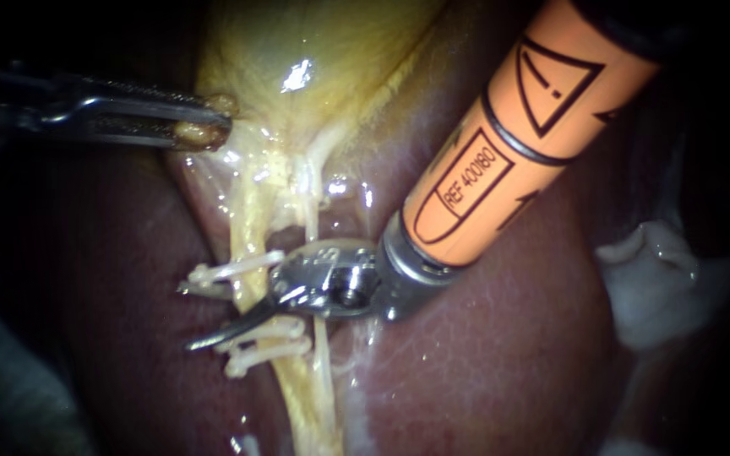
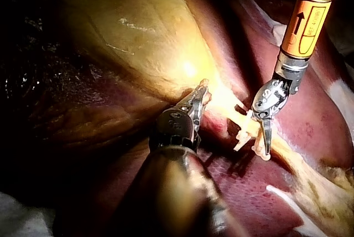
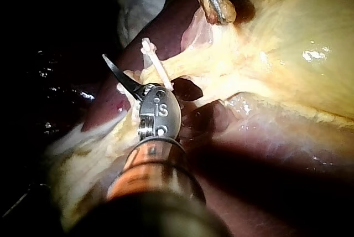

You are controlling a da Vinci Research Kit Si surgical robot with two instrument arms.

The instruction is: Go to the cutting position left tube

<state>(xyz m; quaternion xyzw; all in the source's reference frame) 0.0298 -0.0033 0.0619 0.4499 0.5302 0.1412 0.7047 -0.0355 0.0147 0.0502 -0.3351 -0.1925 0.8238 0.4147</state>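
Yellow left tube (image 1: pixel 245 226) between white clips (image 1: pixel 235 271)

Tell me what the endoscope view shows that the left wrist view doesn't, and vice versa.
Endoscope only: the left tube and a thinner tube run side by side. Left wrist only: the gallbladder's broad body. Both: left instrument gripping the gallbladder's edge, right instrument at the clips.
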